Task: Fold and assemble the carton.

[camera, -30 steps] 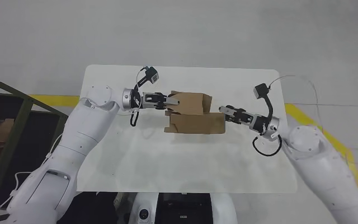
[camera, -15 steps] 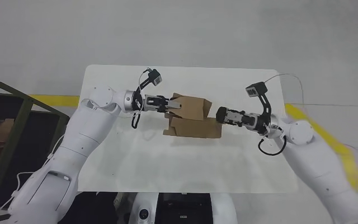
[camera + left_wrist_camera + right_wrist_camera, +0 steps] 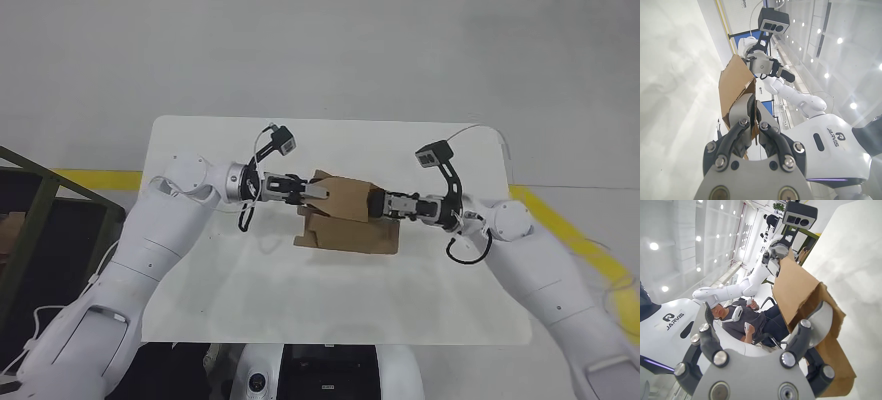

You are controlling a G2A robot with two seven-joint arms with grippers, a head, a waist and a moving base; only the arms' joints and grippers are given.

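Observation:
A brown cardboard carton point(image 3: 345, 212) is held partly opened above the middle of the white table point(image 3: 200, 290). My left gripper point(image 3: 308, 188) is at the carton's left end, shut on the edge of a roughly level flap point(image 3: 753, 108). My right gripper point(image 3: 378, 205) is at the carton's right end, open. In the right wrist view its fingers stand wide apart: one finger point(image 3: 821, 317) is tucked against the inside of the cardboard point(image 3: 798, 291), and the other point(image 3: 705, 311) is free in the air. The carton point(image 3: 734, 85) is raised off the table.
A dark metal frame point(image 3: 30, 200) stands beyond the table's left edge, and a yellow line point(image 3: 100, 178) runs on the floor behind. Bare table surface lies in front of the carton and at both ends.
My right arm has swung left across the table until its gripper reached the carton's right end. The left gripper kept its hold, and the carton shifted slightly.

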